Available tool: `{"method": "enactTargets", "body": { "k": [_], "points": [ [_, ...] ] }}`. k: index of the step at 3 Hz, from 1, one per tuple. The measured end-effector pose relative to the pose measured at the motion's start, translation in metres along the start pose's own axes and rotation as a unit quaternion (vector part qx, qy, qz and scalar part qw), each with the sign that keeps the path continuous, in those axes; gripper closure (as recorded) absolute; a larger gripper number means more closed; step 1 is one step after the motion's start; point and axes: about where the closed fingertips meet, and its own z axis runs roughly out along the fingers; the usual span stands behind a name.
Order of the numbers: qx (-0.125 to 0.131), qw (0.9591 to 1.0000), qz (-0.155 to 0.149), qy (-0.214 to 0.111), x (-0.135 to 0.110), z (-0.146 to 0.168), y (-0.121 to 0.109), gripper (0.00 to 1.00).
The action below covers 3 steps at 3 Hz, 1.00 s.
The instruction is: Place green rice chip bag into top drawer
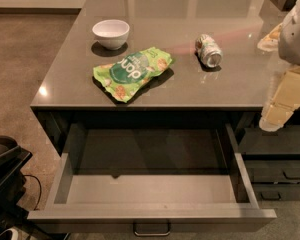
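Finds green rice chip bag [134, 71] flat on counter [230, 86], between white bowl [111, 33] and can [208, 50]. Finds top drawer [155, 190] open below. Locates gripper [276, 115] at right edge, wide open.

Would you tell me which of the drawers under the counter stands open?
The wide top drawer, pulled out; the narrower drawers at right are shut. The gripper hangs above the counter, at the right edge of the view.

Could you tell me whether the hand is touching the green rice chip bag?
Apart. The camera view shows the hand at the far right, by the front edge of the counter, with a wide gap between it and the green rice chip bag.
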Motion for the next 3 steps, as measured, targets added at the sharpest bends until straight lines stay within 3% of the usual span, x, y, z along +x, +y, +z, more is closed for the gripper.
{"method": "enactTargets", "body": {
  "k": [1, 2, 3],
  "points": [
    [0.000, 1.0000, 0.000, 0.000, 0.000, 0.000, 0.000, 0.00],
    [0.012, 0.9995, -0.013, -0.025, -0.010, 0.002, -0.010, 0.00],
    [0.032, 0.9940, -0.037, -0.098, -0.042, 0.011, -0.036, 0.00]
  ]
}}
